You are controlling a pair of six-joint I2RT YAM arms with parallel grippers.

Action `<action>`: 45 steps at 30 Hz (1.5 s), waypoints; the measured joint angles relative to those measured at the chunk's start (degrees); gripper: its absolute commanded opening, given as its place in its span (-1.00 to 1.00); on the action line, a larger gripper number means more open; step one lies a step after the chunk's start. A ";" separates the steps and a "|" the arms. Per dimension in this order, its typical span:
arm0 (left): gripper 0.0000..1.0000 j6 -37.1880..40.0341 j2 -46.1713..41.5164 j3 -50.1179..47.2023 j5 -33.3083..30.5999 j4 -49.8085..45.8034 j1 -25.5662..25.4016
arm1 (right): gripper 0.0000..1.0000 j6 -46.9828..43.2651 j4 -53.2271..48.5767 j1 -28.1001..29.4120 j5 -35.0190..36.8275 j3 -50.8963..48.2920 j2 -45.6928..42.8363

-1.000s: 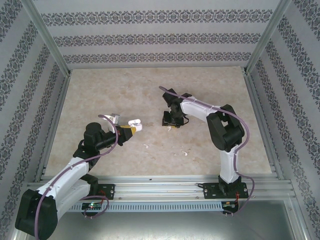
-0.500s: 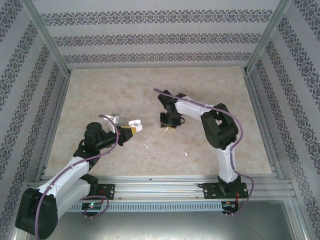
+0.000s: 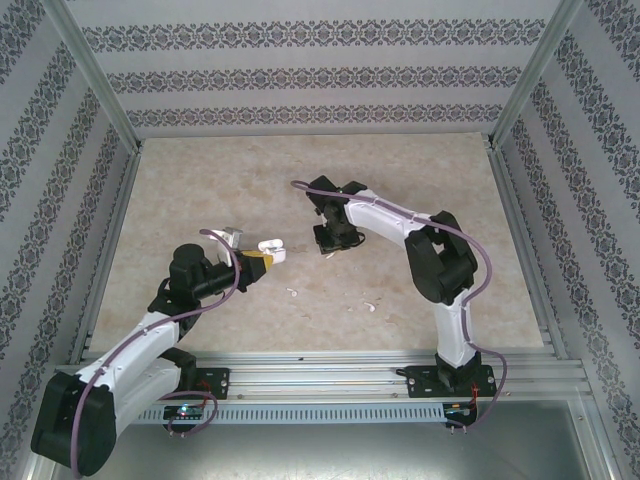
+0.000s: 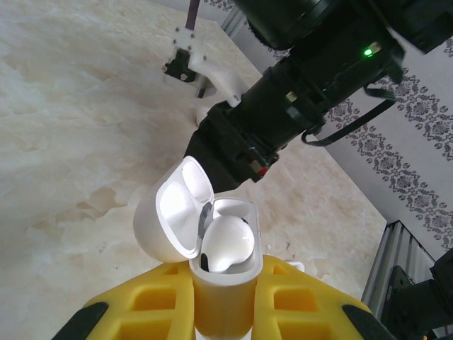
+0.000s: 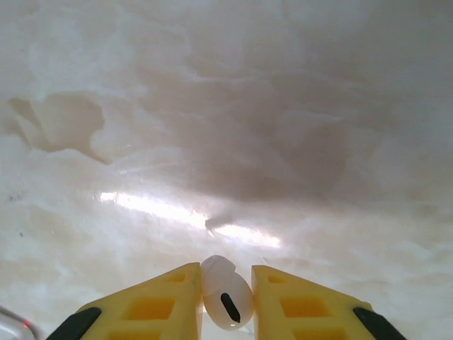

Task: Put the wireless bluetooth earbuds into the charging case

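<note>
The right claw (image 5: 226,282) has narrowed over the last second and now pinches a white earbud (image 5: 228,303) between its yellow fingers, apparently clear of the table (image 5: 141,106). From above, it has also slid left, closing on the left claw (image 4: 223,312). That suggests pickup is done and the carry to the case is under way.

The left claw has not moved. It is clamped tight on the charging case (image 4: 225,280), held on its side over the table left of its middle, about halfway between the far and near edges. The lid (image 4: 173,216) hangs open to the left, and 1 seated earbud (image 4: 228,244) already fills the nearer part of the opening.

A loose earbud (image 3: 292,293) lies below the case toward the near edge, and a second loose earbud (image 3: 370,307) lies right of it, near the middle of that edge.

Probably the seated earbud and the raised lid will crowd the approach. The right arm's dark body already looms just behind the case, so the 2 claws have little room to meet.
</note>
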 measured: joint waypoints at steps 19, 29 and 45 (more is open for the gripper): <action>-0.97 7.17 7.52 5.55 12.57 5.55 -3.41 | -0.64 -12.83 1.31 7.96 4.39 -4.42 -29.51; -0.97 8.02 7.52 5.55 13.99 7.54 -4.50 | -0.63 -15.85 3.13 11.65 3.19 -4.68 -32.76; -0.97 8.04 6.16 5.92 13.92 7.50 -4.55 | -0.62 -20.74 1.11 17.22 6.95 -0.87 -28.24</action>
